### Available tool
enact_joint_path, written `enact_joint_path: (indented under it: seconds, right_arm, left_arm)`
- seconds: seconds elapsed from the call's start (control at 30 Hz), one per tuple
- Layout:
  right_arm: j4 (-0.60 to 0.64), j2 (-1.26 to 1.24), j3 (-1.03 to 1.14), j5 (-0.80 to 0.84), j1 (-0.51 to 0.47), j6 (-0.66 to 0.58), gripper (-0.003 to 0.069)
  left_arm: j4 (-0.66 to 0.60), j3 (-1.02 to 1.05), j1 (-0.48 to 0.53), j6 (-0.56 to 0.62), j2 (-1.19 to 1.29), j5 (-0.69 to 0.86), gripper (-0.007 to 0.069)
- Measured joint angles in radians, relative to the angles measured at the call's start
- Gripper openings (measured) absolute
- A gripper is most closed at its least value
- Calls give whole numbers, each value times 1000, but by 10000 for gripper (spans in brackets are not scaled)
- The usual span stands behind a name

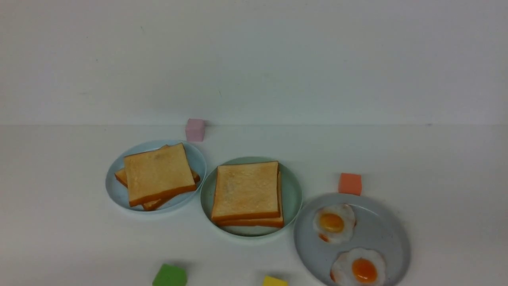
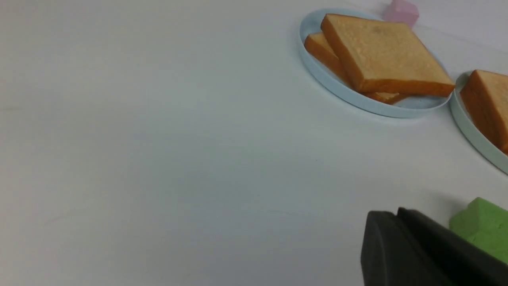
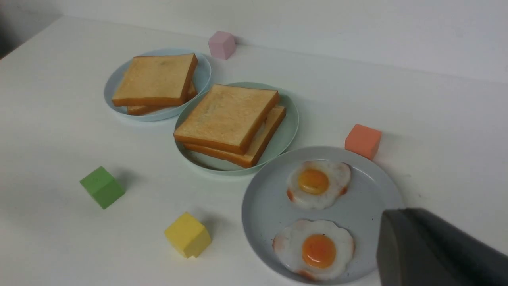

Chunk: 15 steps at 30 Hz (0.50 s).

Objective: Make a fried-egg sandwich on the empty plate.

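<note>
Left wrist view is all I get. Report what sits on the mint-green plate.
Observer: Two toast slices, stacked, on the mint-green plate; no egg shows between them.
Operator: Locate the eggs.
Observer: A grey plate right of the mint one holds a far egg and a near egg.
Operator: Name the blocks I miss.
Observer: An orange cube beyond the grey plate's far rim; a yellow cube nearer the robot.

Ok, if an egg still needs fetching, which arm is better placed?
Likely right: the round grey plate with two white fried eggs lies on the robot's right and shows close in the right wrist view; the left wrist view shows no eggs.
</note>
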Motion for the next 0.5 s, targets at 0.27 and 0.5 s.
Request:
enact_joint_path:
  seconds: [0.27,0.5]
  right_arm:
    - [0,0,0,0,0,0,31]
    - [0,0,0,0,-6,0,31]
  left_arm:
    - [2,1,0,0,0,-3,40]
    - [2,1,0,1,0,-3,40]
